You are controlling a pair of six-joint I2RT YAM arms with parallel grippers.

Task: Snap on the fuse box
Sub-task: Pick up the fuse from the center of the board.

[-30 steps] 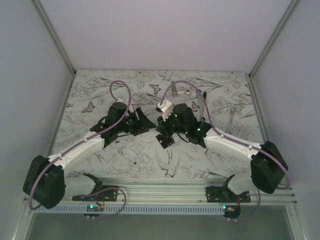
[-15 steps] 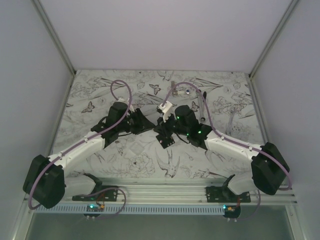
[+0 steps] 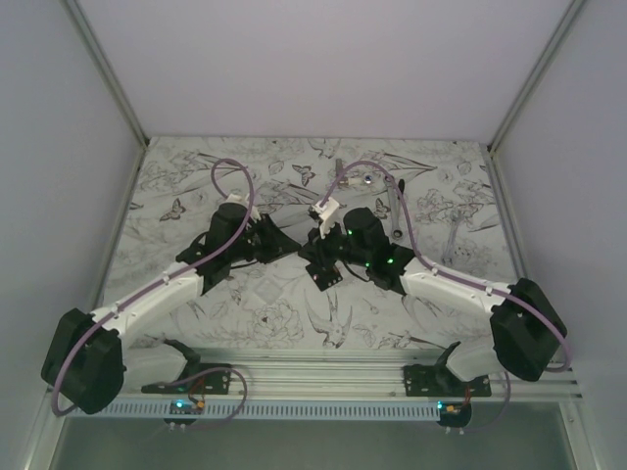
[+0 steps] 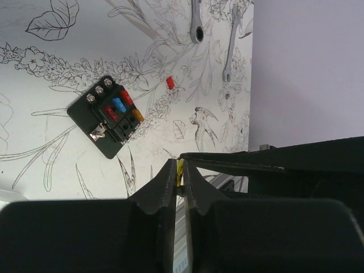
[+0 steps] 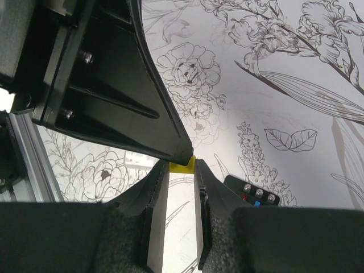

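Observation:
The fuse box point(image 4: 108, 116) is a small black square block with red, blue and orange fuses and three screws. It lies flat on the patterned table, and shows too as fuse box point(image 3: 326, 276) and fuse box point(image 5: 256, 194). Both grippers meet tip to tip above the table, just left of and above the box. My left gripper point(image 4: 181, 169) has its jaws closed to a thin gap on a small yellow fuse point(image 4: 180, 170). My right gripper point(image 5: 182, 166) is shut on the same yellow fuse point(image 5: 183, 165), with a left finger point(image 5: 142, 114) crossing over it.
A silver ratchet wrench point(image 4: 196, 25) and a second wrench point(image 4: 230, 48) lie at the far side of the table. A loose red fuse point(image 4: 170, 82) sits between them and the box. An aluminium rail point(image 3: 323, 372) runs along the near edge.
My left jaws have closed from open down onto the yellow fuse held by the right gripper. The left wrist has drawn slightly away to the left, while the right has barely moved.

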